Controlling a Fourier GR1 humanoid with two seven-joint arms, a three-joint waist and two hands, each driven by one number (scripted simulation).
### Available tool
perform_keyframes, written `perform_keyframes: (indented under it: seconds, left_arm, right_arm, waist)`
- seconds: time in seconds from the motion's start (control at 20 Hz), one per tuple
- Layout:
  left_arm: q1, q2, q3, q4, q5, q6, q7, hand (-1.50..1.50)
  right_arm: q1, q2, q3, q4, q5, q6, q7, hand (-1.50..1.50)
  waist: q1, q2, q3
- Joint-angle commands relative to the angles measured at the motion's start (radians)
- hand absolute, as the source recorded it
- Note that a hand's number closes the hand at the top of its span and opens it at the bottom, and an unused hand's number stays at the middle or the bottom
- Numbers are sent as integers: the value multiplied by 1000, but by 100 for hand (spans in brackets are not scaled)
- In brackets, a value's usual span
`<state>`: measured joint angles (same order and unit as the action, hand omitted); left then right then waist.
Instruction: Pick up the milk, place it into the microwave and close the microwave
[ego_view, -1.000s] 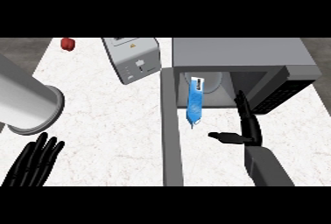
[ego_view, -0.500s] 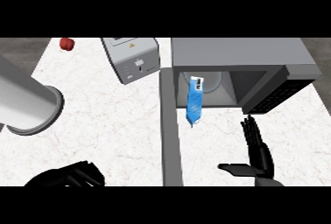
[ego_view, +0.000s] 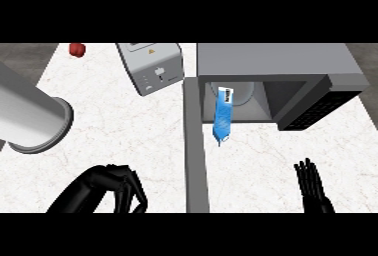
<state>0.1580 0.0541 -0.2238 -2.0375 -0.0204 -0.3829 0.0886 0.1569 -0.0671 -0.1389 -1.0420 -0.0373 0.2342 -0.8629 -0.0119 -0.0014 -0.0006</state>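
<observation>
At lower left the black left hand (ego_view: 111, 187) curls shut on nothing; at lower right the black right hand (ego_view: 314, 187) is open, fingers straight. Above them, the blue-and-white milk carton (ego_view: 223, 117) lies partly in the grey boxy microwave's (ego_view: 269, 62) mouth. The open grey door (ego_view: 195, 150) can't swing closed without hitting it.

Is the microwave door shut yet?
Open. The door swings out toward the robot, and the milk shows in the microwave's cavity.
</observation>
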Motion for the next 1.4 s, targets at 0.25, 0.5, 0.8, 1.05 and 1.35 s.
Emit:
perform_keyframes:
  seconds: [0.25,0.5,0.8,1.05,1.35]
  left_arm:
    - [-203,-35,-131,295,-55,-87,24,150]
    - [-293,-53,-315,318,-135,87,55,150]
    - [-384,-54,-553,526,-189,297,-9,150]
    - [-525,-54,-693,684,-3,467,10,150]
    - [-692,-54,-732,816,135,650,-5,150]
  right_arm:
    - [176,-23,12,-207,-39,46,24,-150]
    - [271,-49,4,-260,-65,97,-28,-150]
    - [281,-92,27,-368,-111,158,19,-150]
    - [329,-125,57,-497,-177,231,32,-150]
    - [347,-158,88,-649,-230,236,110,-150]
  waist:
    - [-9,3,0]
    - [-3,1,0]
    - [-12,2,0]
    - [-60,6,-1]
    - [-111,14,-2]
